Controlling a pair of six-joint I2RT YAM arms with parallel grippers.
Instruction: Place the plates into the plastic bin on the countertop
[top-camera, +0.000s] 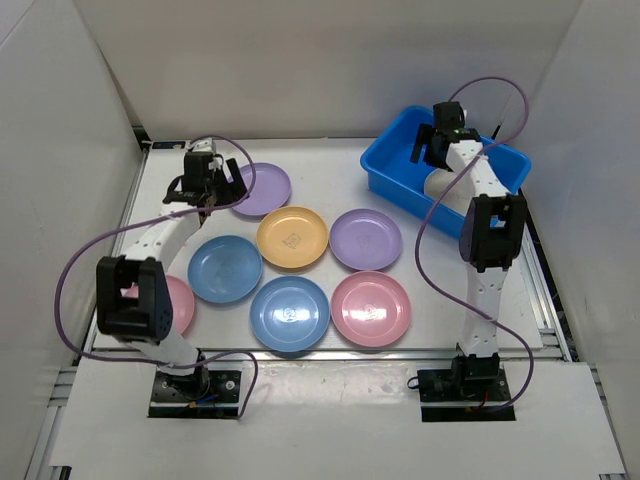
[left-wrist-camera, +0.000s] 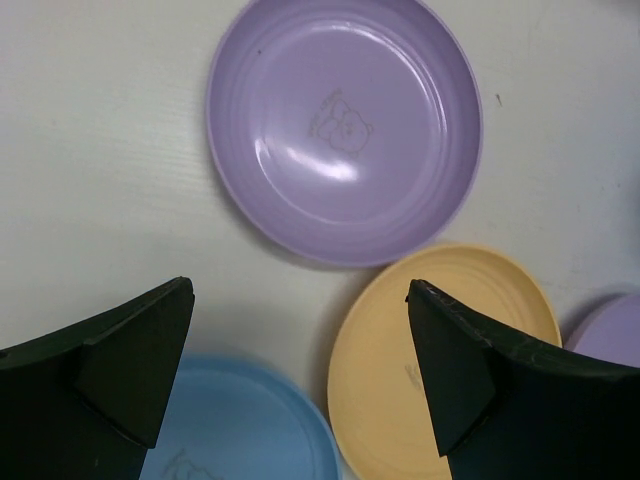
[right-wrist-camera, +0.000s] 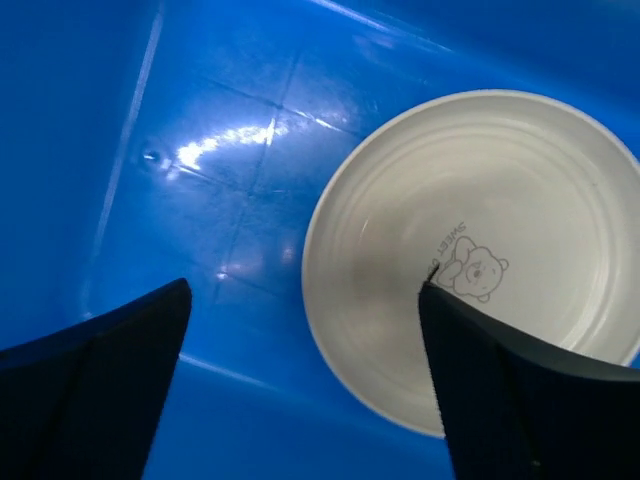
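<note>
Your right tool (right-wrist-camera: 305, 290) hangs spread over the blue bin (right-wrist-camera: 150, 120) at two o'clock. The cream plate (right-wrist-camera: 480, 200) inside shows a bear print marked "SWEET". Your left tool (left-wrist-camera: 298, 287), also spread, hovers by the purple plate (left-wrist-camera: 345, 130) at eleven o'clock.

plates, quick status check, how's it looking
Right gripper open over blue bin, cream plate lying inside. Left gripper open over rear purple plate. Nothing blocking either.

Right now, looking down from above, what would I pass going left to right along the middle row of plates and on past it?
light blue plate → orange plate → purple plate → blue bin
</note>
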